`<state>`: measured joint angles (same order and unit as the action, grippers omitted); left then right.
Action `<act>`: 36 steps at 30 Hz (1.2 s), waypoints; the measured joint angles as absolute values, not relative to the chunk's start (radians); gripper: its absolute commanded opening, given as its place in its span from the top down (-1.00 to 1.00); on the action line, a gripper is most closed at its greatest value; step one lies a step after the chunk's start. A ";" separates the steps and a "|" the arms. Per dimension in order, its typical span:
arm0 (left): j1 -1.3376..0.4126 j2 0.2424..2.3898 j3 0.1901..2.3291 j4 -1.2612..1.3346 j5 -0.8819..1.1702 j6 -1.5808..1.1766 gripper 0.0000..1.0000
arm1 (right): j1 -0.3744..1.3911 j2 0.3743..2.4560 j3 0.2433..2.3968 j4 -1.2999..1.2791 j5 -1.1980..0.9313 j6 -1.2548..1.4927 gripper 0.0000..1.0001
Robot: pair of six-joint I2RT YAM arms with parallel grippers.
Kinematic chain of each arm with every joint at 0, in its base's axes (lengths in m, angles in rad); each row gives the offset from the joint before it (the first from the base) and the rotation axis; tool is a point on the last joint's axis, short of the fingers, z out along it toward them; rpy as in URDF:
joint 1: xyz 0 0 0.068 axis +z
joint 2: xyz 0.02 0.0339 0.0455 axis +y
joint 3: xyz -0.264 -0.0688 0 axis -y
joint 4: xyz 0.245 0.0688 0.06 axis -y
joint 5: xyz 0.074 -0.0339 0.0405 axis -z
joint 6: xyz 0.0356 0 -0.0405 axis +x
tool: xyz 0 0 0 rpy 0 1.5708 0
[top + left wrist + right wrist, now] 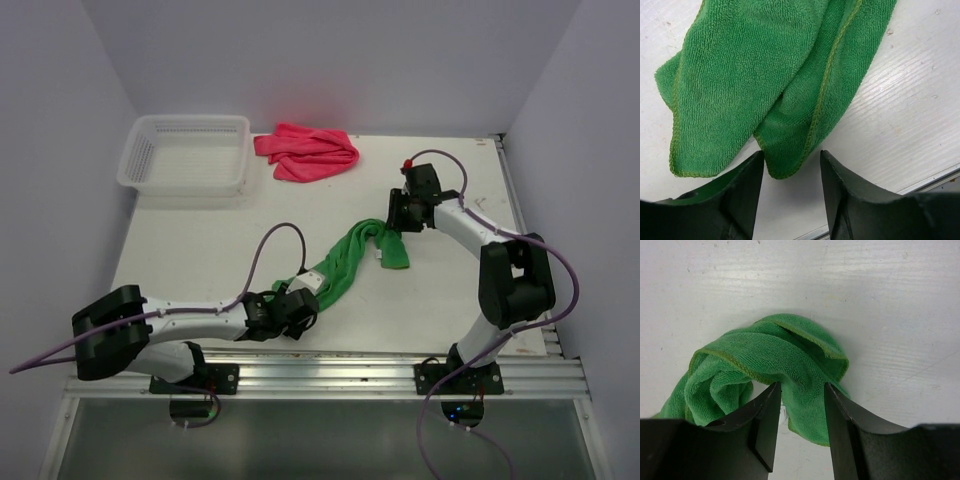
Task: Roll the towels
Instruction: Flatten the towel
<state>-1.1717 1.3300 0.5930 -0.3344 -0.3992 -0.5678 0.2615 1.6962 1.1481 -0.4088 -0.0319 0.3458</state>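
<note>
A green towel (350,258) lies crumpled in a long diagonal strip on the white table (200,250). My left gripper (301,298) is at its near-left end. In the left wrist view the jaws (791,162) are open, and a folded corner of the towel (750,75) reaches just between the fingertips. My right gripper (399,220) is at the far-right end. In the right wrist view it (801,390) is open, and its fingers straddle a bunched fold of the towel (765,352). A pink towel (305,152) lies crumpled at the back.
A white plastic basket (185,152) stands at the back left, beside the pink towel. The table's near edge with a metal rail (330,375) runs close behind the left gripper. Walls enclose the table on the left, back and right.
</note>
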 measured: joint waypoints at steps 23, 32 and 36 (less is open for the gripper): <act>-1.088 1.320 0.786 -0.447 -0.538 -0.634 1.00 | 0.344 1.368 0.921 -0.430 0.049 0.321 0.18; -0.920 1.259 0.902 -0.445 -0.538 -0.545 1.00 | 0.564 1.471 0.886 -0.426 0.204 0.255 0.37; -0.921 1.244 0.896 -0.450 -0.534 -0.536 1.00 | 0.570 1.554 0.889 -0.427 0.289 0.243 0.37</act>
